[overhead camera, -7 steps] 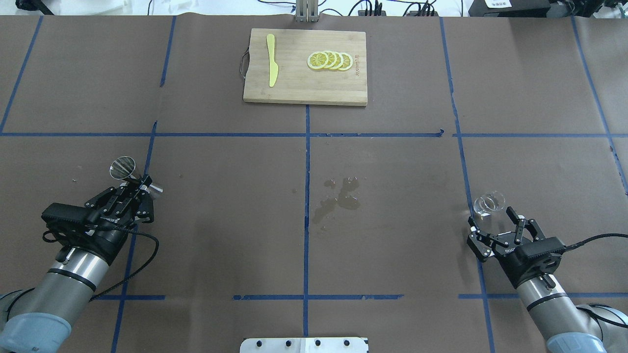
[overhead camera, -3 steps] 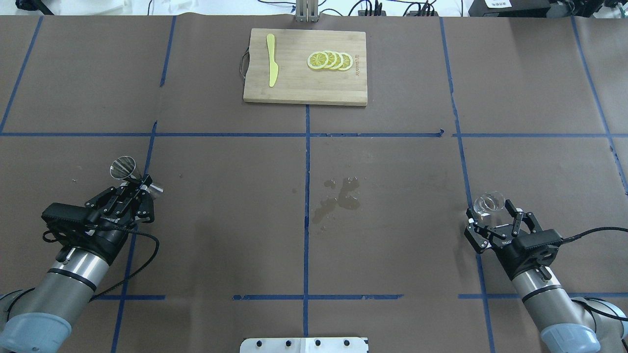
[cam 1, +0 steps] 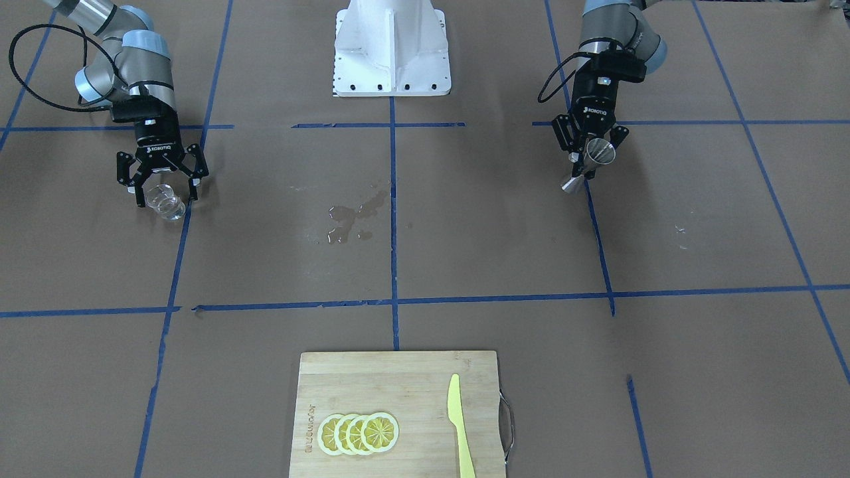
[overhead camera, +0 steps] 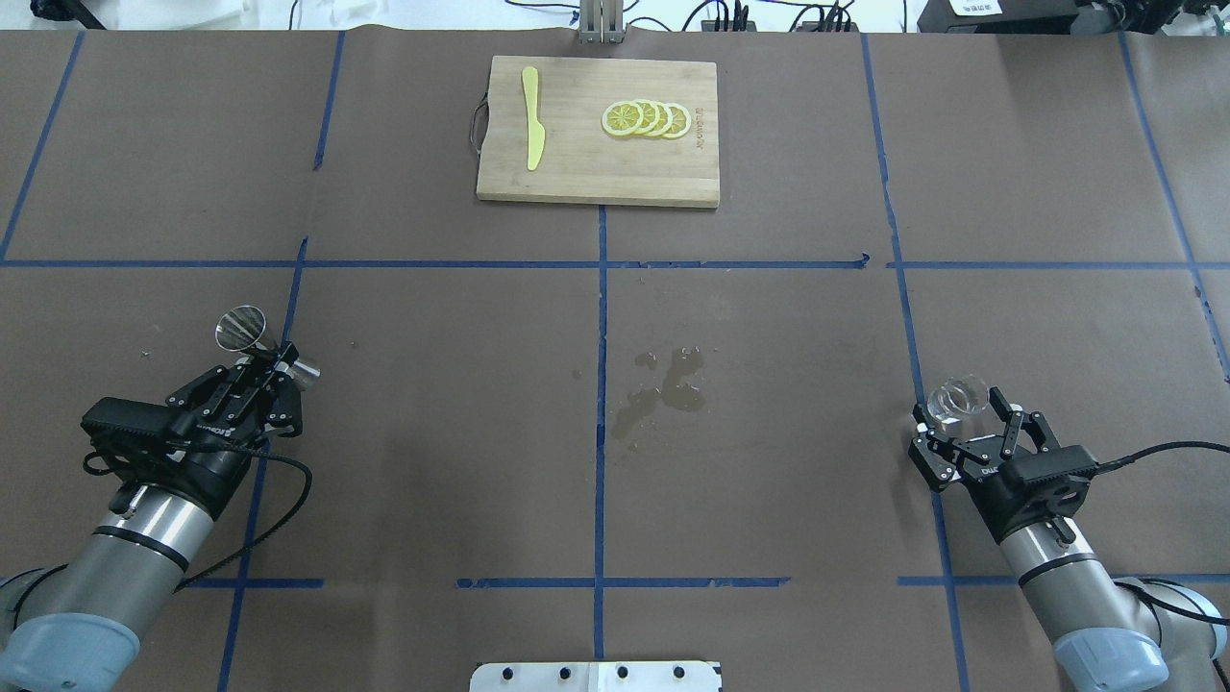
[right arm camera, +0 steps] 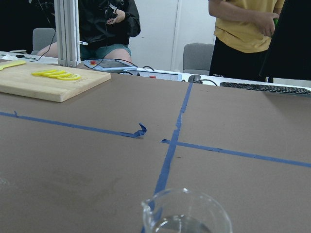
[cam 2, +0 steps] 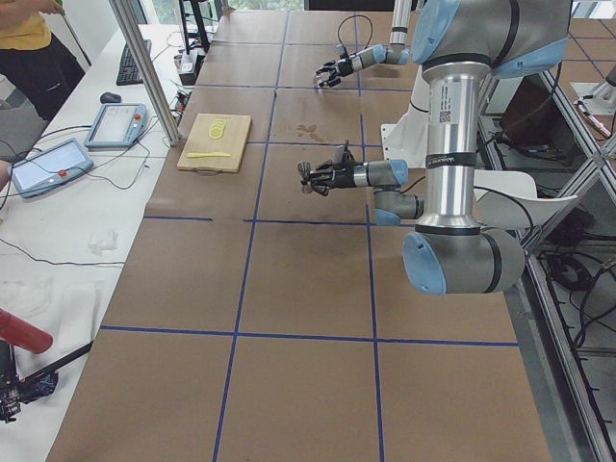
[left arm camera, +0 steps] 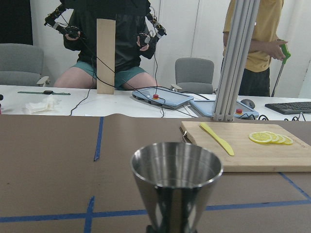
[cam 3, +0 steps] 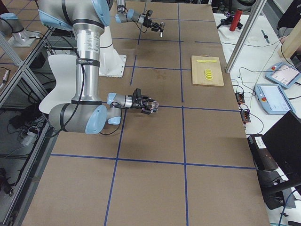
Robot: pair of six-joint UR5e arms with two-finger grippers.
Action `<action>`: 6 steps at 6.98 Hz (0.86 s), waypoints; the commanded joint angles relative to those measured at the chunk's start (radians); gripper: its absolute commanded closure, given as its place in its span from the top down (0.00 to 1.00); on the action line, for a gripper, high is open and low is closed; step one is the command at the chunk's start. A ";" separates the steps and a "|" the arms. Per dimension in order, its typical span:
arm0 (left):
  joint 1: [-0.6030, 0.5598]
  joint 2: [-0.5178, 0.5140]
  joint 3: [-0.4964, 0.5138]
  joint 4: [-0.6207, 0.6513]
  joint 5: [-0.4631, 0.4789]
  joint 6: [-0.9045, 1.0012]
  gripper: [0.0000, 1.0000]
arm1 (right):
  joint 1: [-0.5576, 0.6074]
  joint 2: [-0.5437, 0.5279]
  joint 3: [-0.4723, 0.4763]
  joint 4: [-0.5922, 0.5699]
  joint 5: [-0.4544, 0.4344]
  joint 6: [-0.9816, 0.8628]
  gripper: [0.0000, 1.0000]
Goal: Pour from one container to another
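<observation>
The cutting board (overhead camera: 586,163) lies at the far side of the counter (overhead camera: 432,432) from the robot. A yellow knife (overhead camera: 531,120) and a fanned row of lemon slices (overhead camera: 646,119) lie on it.

The glass (overhead camera: 958,397) stands on the counter well apart from the board, on the robot's side of it and off towards the robot's right. The right gripper (overhead camera: 961,411) is level with the glass, with its fingers spread wide. One finger is on each side of the glass, and neither looks pressed against it. In the right wrist view the rim of the glass (right arm camera: 187,213) sits low in the middle of the picture.

The jigger (overhead camera: 252,334) is equally far from the board, on the robot's left. The left gripper (overhead camera: 279,363) is clamped on its narrow waist. The wide cone is on top and the small cone is below. Its rim looks level in the left wrist view (left arm camera: 176,167). Its foot is clear of the counter.

A wet patch (overhead camera: 663,389) darkens the counter on the robot's side of the board, about midway between the glass and the jigger.
</observation>
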 commanded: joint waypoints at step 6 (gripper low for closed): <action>0.000 -0.002 -0.008 0.000 0.002 0.000 0.00 | 0.005 0.004 -0.006 0.003 -0.010 0.001 0.26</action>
